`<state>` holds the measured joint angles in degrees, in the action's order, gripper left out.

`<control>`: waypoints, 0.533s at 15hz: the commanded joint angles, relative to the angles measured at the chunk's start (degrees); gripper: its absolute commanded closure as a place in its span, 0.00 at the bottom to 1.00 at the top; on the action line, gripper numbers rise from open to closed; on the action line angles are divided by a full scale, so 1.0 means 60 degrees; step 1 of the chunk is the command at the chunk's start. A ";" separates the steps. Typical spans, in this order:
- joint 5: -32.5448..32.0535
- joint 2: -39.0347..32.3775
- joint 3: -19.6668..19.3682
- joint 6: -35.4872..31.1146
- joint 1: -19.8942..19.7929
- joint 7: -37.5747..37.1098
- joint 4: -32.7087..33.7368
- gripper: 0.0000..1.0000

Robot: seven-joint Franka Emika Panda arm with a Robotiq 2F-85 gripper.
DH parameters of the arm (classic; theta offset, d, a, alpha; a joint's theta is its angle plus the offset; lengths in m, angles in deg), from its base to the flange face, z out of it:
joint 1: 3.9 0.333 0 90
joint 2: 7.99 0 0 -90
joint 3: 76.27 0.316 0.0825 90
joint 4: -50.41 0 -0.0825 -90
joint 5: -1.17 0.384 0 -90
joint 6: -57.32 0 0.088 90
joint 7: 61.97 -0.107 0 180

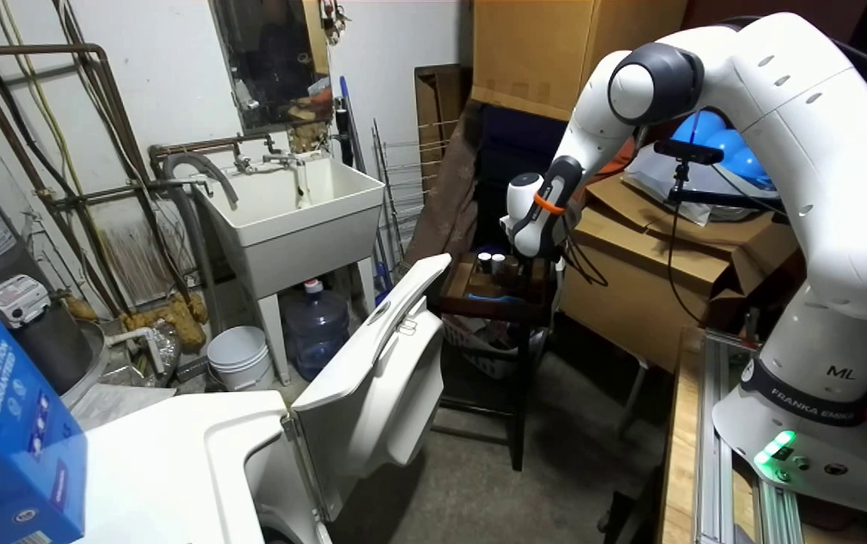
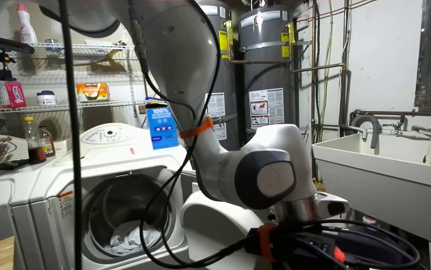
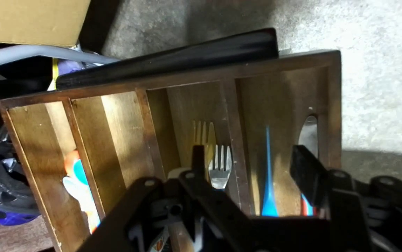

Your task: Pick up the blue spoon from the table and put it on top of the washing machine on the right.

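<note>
The slim, bright blue spoon [image 3: 269, 182] lies in the right-hand compartment of a brown wooden tray [image 3: 234, 140]; its lower end is hidden behind my gripper. It also shows as a blue streak in an exterior view [image 1: 495, 298]. The tray stands on the small dark table [image 1: 518, 408]. My gripper [image 3: 247, 152] points down over the tray, open, with its fingers apart on either side of the spoon and nothing held. In an exterior view the gripper [image 1: 528, 270] is low over the table. The white washing machine [image 1: 154, 461] has its lid [image 1: 373, 363] swung open; it shows in both exterior views [image 2: 114, 159].
Forks [image 3: 220, 168] lie left of a tray divider, a knife [image 3: 309, 134] near the right wall, and other spoons [image 3: 78, 189] far left. A blue box [image 2: 163, 127] stands on the washing machine. A sink [image 1: 313, 234] and cardboard boxes [image 1: 630, 279] flank the table.
</note>
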<state>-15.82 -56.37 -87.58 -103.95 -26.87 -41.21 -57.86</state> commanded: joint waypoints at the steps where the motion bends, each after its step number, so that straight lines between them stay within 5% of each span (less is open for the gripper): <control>1: 0.0221 -0.0521 0.0213 0.0498 -0.0058 0.0184 0.0768 0.66; 5: 0.0187 -0.0821 0.0373 0.0723 0.0084 0.0183 0.1043 0.94; 8: 0.0246 -0.1114 0.0480 0.1064 0.0042 0.0229 0.1387 1.00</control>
<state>-15.80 -60.45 -85.31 -100.53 -26.50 -41.21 -53.25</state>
